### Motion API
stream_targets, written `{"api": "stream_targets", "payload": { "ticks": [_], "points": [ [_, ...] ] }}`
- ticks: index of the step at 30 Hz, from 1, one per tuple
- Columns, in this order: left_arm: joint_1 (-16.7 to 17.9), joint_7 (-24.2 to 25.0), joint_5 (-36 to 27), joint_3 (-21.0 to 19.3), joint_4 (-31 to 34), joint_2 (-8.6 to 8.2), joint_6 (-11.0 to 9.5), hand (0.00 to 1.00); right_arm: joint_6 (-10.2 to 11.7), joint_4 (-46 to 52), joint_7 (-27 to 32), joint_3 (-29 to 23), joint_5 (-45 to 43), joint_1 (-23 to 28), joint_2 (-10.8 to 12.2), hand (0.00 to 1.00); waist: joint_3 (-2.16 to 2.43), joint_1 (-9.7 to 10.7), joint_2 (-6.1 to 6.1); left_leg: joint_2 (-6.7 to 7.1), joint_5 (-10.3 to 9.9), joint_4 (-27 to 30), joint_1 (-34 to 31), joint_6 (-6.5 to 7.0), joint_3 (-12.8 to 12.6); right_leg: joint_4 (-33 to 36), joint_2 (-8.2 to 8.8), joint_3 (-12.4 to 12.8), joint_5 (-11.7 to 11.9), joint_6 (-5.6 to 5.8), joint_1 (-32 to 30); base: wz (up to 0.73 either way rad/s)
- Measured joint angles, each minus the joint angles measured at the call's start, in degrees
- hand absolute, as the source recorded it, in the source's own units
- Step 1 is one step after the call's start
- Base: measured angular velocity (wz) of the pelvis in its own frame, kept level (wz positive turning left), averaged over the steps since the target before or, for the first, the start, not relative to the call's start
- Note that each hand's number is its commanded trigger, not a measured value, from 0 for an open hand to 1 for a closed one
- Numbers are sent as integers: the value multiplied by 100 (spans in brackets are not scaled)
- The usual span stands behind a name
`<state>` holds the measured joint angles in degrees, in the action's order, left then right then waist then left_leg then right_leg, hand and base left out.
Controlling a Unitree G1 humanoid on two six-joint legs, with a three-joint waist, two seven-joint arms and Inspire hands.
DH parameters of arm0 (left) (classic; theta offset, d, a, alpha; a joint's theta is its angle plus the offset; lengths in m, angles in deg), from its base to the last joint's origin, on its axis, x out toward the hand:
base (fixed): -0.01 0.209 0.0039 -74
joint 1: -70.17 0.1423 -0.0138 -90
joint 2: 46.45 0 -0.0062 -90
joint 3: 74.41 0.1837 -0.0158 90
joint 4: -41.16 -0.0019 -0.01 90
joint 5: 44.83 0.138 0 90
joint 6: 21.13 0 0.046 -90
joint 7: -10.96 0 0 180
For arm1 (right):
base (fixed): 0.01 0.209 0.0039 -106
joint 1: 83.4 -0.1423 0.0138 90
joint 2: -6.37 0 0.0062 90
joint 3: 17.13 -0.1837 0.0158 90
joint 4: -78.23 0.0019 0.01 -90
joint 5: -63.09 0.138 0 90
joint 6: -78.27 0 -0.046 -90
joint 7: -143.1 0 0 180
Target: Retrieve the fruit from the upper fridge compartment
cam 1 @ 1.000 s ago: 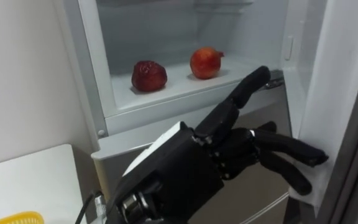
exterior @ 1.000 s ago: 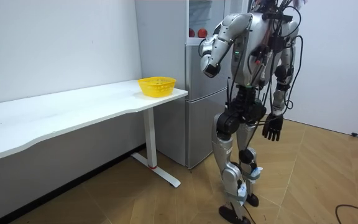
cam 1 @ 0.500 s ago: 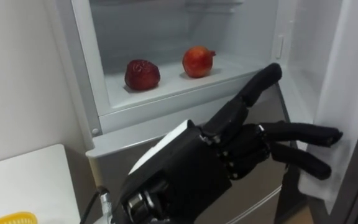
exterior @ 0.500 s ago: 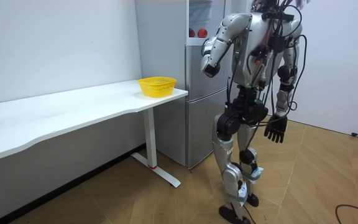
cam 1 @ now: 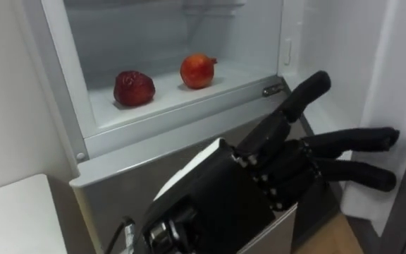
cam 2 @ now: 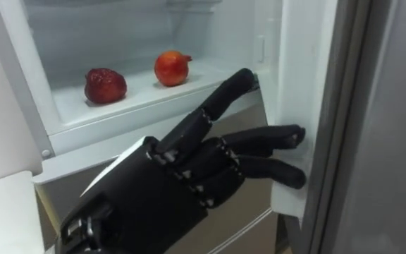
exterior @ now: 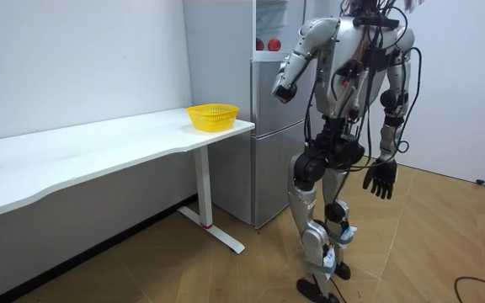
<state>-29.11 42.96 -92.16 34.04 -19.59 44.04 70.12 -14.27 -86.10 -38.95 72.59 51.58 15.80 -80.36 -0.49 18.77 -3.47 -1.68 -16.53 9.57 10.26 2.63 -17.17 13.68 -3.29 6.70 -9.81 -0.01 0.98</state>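
Two fruits unretrieved on upper fridge shelf (cam 1: 166, 94): dark-red fruit (cam 1: 134, 87), orange-red fruit (cam 1: 198, 70), eleven o'clock of left hand (cam 1: 224, 190); hand empty, fingers outstretched.

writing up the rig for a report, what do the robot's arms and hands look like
The left hand is matt black with thick segmented fingers and a white plate on its back; a dark cable leaves its wrist. The room view shows silver-grey arm shells and an equally black right hand.
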Motion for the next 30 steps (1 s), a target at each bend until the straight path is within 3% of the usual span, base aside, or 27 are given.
{"api": "stream_targets", "payload": {
  "ticks": [6, 13, 20, 30],
  "points": [
    [-178, 0, -3, 110, -2, 7, 0, 0, 0, -110, -62, 0, 47, -20, 0, 0, 0, 133, -11, -19, -10, -11, 22, -15, -12, -1, -22, 15, 17, -5, 6, -3],
    [-302, 38, 1, 128, -14, -11, 2, 0, 0, -108, -67, -9, 247, 2, 1, 0, -17, 148, -37, -91, -47, -19, 38, -74, -156, 3, -112, 115, 43, -49, -26, -10],
    [-739, 130, -25, 345, -453, -183, 4, 0, 0, -68, -66, -96, 329, 87, 3, 0, -28, 169, -30, -94, -48, -24, 45, -76, -185, -4, -113, 119, 44, -50, -22, 0],
    [-880, 136, -52, 551, -646, -268, 20, 0, -7, -71, -66, -94, 477, 96, 4, 0, -43, 220, -6, -96, -50, -54, 77, -80, -329, 14, -151, 262, 44, -49, -105, -7]
  ]
}}
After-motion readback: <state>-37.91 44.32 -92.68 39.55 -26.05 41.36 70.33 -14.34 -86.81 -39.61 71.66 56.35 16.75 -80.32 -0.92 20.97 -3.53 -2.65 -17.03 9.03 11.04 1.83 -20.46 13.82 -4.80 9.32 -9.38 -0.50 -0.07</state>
